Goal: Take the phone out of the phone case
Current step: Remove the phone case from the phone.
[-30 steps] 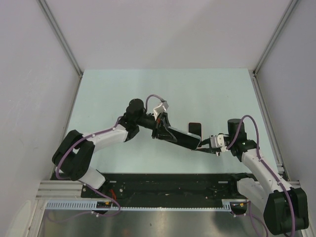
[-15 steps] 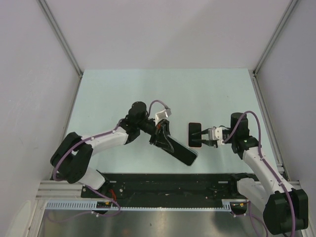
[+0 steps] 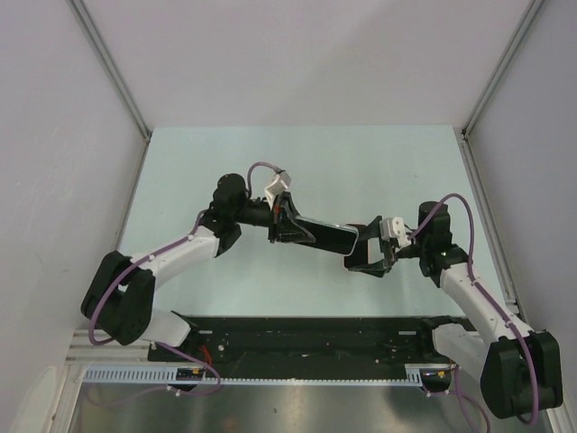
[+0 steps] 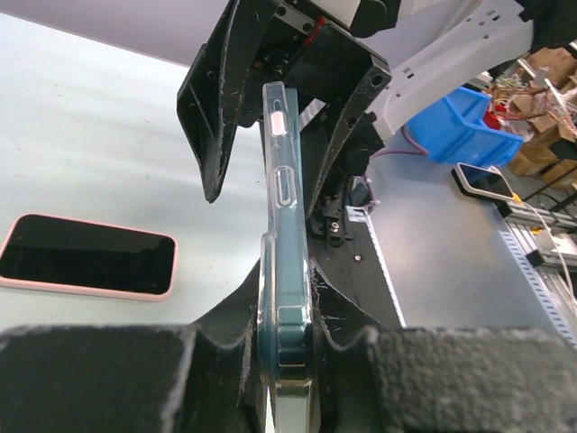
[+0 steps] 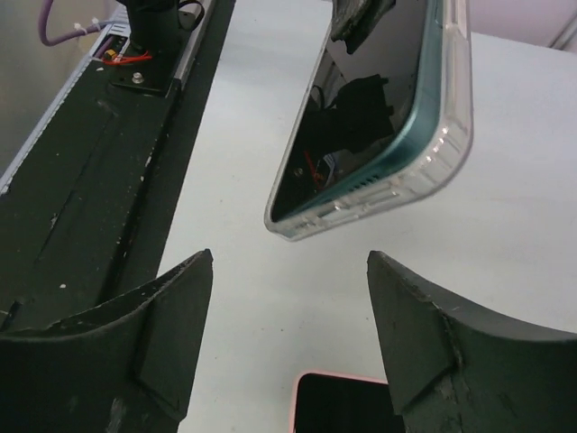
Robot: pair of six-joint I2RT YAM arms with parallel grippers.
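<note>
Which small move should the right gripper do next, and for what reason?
Probably advance the open right gripper until its jaws straddle the free end of the clear case, then close. The left gripper is shut on the other end, and the phone sits inside it.

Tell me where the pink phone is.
The pink phone lies flat on the table, left in the left wrist view, just beneath the open right end effector.

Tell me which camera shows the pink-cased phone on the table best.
Left wrist: the pink-cased phone lies whole, screen up. Right wrist catches only one corner; in the top view the held phone and the right gripper each hide part of it.
</note>
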